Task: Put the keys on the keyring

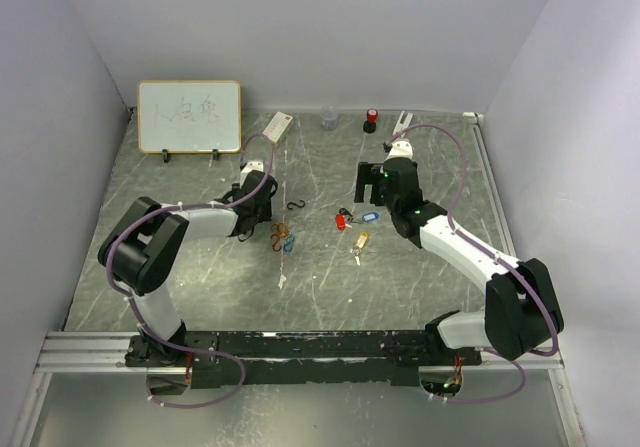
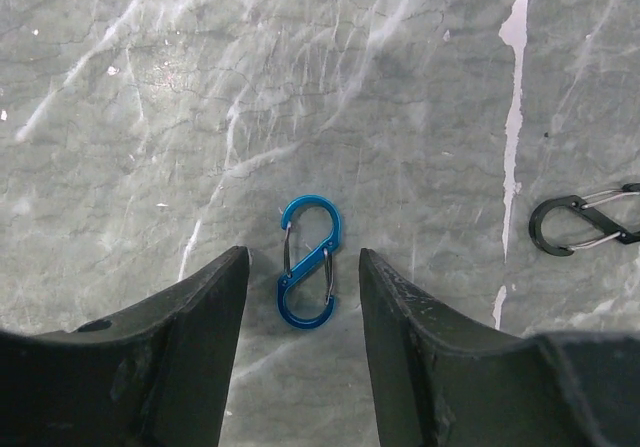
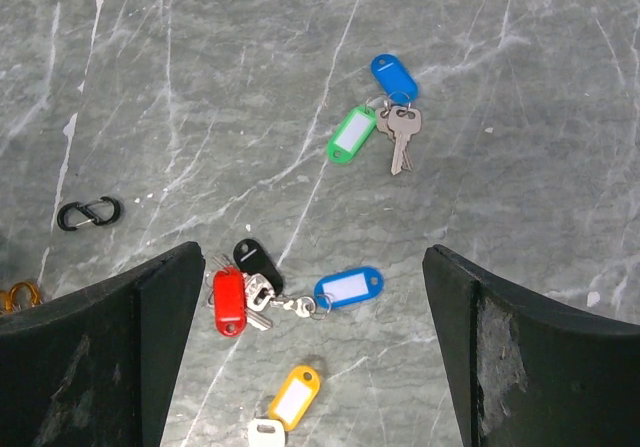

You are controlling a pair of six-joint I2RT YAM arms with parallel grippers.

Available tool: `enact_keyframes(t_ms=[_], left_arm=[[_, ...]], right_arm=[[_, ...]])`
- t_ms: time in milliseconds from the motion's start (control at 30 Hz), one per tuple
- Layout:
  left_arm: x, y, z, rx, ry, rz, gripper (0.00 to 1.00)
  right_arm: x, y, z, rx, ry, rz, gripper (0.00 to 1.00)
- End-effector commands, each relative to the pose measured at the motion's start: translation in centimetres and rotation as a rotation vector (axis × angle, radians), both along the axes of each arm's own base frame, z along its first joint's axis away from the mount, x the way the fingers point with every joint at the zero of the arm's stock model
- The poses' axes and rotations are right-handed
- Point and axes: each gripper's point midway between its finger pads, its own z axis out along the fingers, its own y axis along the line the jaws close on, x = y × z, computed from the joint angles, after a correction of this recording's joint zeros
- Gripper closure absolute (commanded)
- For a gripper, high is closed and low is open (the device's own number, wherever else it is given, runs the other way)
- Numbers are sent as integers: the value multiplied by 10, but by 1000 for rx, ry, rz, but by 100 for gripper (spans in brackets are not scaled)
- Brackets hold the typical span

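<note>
Several keys with plastic tags lie on the grey marble-look table. In the right wrist view a blue and green tagged pair lies farther off, a red, black and blue tagged cluster lies between my fingers, and a yellow tagged key is nearest. My right gripper is wide open above them, holding nothing. My left gripper is open above a blue carabiner clip, not touching it. In the top view both grippers, left and right, hover over the table's middle.
A black carabiner lies to the right of the blue one, and an orange one shows at the right wrist view's left edge. A whiteboard, a white card, a clear cup and a red-black object stand along the back.
</note>
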Motion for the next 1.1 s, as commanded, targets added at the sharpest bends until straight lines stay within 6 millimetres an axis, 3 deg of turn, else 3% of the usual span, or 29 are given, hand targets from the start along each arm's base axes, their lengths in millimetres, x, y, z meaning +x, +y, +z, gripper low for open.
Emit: enact_keyframes(t_ms=[0,300,500,633,867,1067], left_arm=[[3,-1,1,32,-3,2,43],[2,2,-2,47,9,7,51],[2,1,-3,49,13,3,83],[2,1,-1,48,11,3,93],[2,1,4,46,3,4,93],[4,-3,34,13,-47,-16,93]], right_arm=[[-2,-4,4,-3,-15,-11,7],[-3,-5,4,-9,-12,-14,7],[-3,-5,3,-9,-11,-16,7],[-3,-5,3,-10,-10,-16,7],[-3,-4,-3,-14,3,-10,8],[-1,2,-14,-22,45,15,9]])
